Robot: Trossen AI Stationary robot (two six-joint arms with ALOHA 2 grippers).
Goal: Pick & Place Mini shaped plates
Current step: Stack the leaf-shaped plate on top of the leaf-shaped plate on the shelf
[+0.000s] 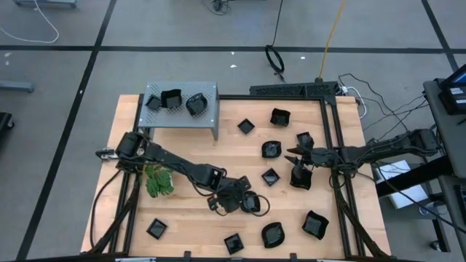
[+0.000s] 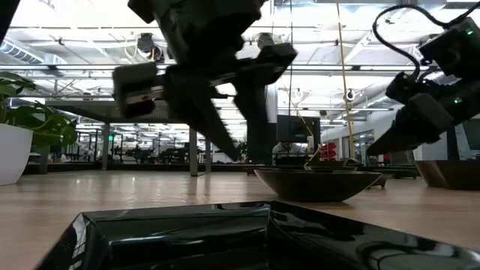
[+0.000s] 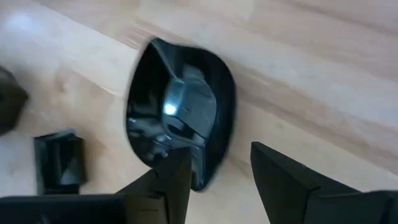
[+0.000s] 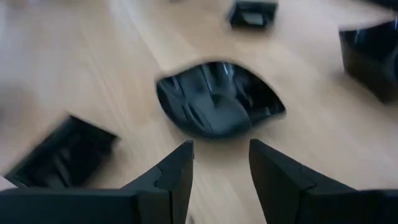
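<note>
Several glossy black mini plates lie scattered on the wooden table (image 1: 189,218). Three more sit on the grey perforated shelf (image 1: 182,120). My left gripper (image 1: 245,201) (image 3: 217,177) is open, low over a rounded plate (image 1: 255,204) (image 3: 180,112) near the table's near edge. One of its fingers stands over the plate's near rim and the other beside the plate. My right gripper (image 1: 290,154) (image 4: 217,165) is open and points toward the table's left at another rounded plate (image 1: 271,149) (image 4: 217,106), which lies flat just ahead of its fingertips. My left gripper comes at the rounded plate slanting from above. One finger (image 3: 177,177) overlaps the plate's near rim (image 3: 199,177) and the other finger (image 3: 280,180) stands outside over bare wood. The plate lies flat on the table. Whether a finger touches it, I cannot tell.
A green leafy plant (image 1: 159,180) stands beside the left arm. Square plates lie close to my right gripper (image 1: 301,178) (image 1: 304,139), and others along the near edge (image 1: 156,228) (image 1: 273,234) (image 1: 314,224). A black frame (image 1: 331,131) borders the table's right side. Bare wood lies between the shelf and the left arm.
</note>
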